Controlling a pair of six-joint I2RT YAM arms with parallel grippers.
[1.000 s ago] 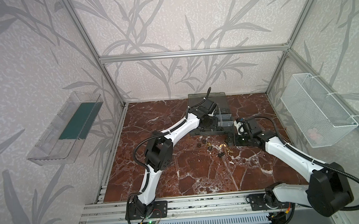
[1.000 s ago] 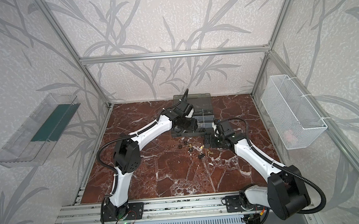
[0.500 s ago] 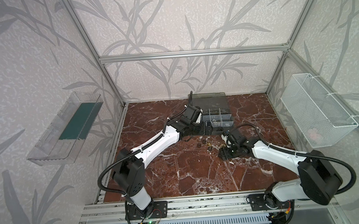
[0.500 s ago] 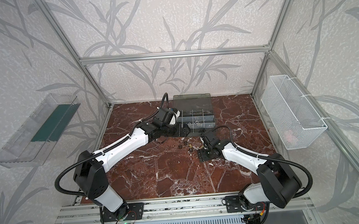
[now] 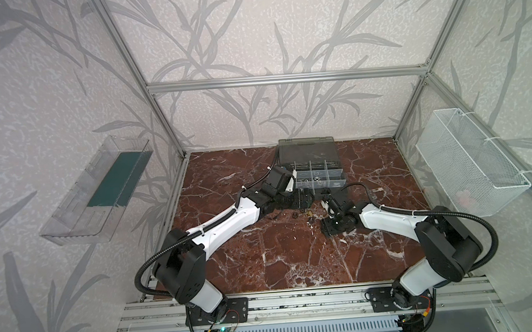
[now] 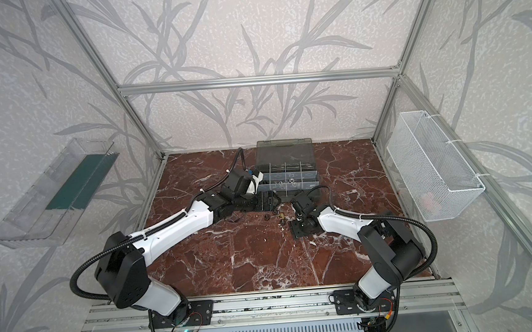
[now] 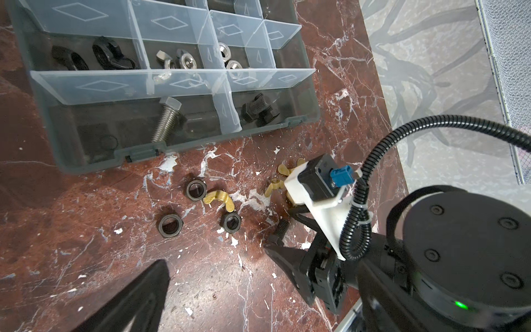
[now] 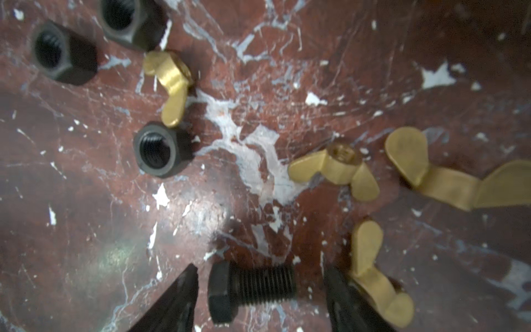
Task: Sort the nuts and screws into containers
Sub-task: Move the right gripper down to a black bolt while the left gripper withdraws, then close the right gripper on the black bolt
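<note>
My right gripper (image 8: 260, 270) points down at the table, open, its fingers either side of a black screw (image 8: 253, 290) without touching it. Around it lie loose nuts: black hex ones (image 8: 158, 152) (image 7: 171, 226) and brass wing ones (image 8: 336, 166) (image 7: 218, 199). My left gripper (image 5: 308, 199) hovers open and empty in front of the grey organiser case (image 7: 86, 155), both of its fingers (image 7: 138, 296) showing in the left wrist view. The containers hold black wing nuts (image 7: 112, 56), silver nuts (image 7: 184, 60), a silver screw (image 7: 166, 120) and a black screw (image 7: 258, 110).
The case's smoky lid (image 5: 307, 151) lies open toward the back wall. A white wire basket (image 5: 469, 162) hangs on the right wall and a clear tray with a green strip (image 5: 100, 191) on the left. The two grippers stand close together over the loose parts.
My left gripper pulled back from over the case to the table in front of it and opened. My right gripper moved from beside the case to the loose pile, its jaws narrowing around the black screw.
</note>
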